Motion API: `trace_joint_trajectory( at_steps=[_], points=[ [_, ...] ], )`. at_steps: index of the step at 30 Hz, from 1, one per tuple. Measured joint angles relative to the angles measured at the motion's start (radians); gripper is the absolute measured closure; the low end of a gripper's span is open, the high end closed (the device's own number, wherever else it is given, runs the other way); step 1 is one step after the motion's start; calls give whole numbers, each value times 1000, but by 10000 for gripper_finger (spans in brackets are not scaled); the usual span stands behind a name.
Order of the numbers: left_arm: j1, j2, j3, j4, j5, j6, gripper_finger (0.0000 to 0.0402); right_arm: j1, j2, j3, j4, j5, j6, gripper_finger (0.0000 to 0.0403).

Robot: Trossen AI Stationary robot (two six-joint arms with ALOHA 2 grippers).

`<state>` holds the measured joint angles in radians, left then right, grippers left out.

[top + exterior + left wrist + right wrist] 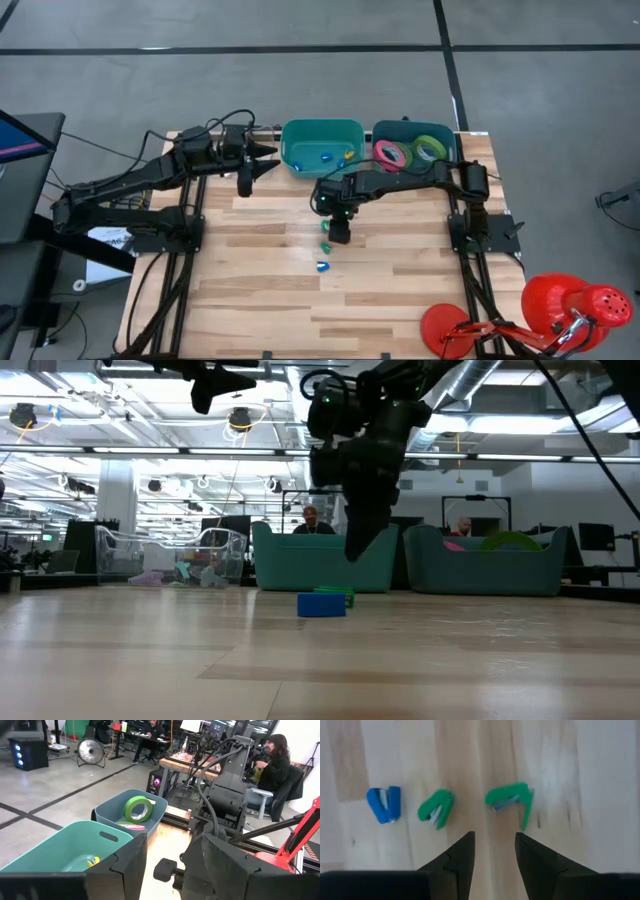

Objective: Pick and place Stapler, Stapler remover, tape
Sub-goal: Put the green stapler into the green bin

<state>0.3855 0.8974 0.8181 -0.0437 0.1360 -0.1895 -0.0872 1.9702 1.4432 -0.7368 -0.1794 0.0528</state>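
Observation:
Three small pieces lie in a row on the wooden table: a blue V-shaped stapler remover (385,804), a green one (436,807), and a green stapler-like piece (510,800). My right gripper (494,842) points down over them, open, just above the table (360,545), touching nothing. Pink tape (390,153) and green tape (430,148) lie in the grey-blue bin (414,130). My left gripper (258,160) waits open beside the teal bin (322,128), held high.
The teal bin holds several small coloured pieces (325,157). Both bins stand along the table's far edge. A red lamp (560,310) sits at the near right corner. Bare wood lies at the table's near side. People sit in the room beyond.

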Motion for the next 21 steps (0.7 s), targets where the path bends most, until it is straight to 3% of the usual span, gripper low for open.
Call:
trace_joint_trajectory(
  at_steps=[6, 21],
  points=[
    [0, 0, 0, 0, 0, 0, 220, -5, 18, 1, 20, 67, -8, 269],
    [0, 0, 0, 0, 0, 1, 221, -25, 32, 1, 81, 88, -45, 275]
  ],
)
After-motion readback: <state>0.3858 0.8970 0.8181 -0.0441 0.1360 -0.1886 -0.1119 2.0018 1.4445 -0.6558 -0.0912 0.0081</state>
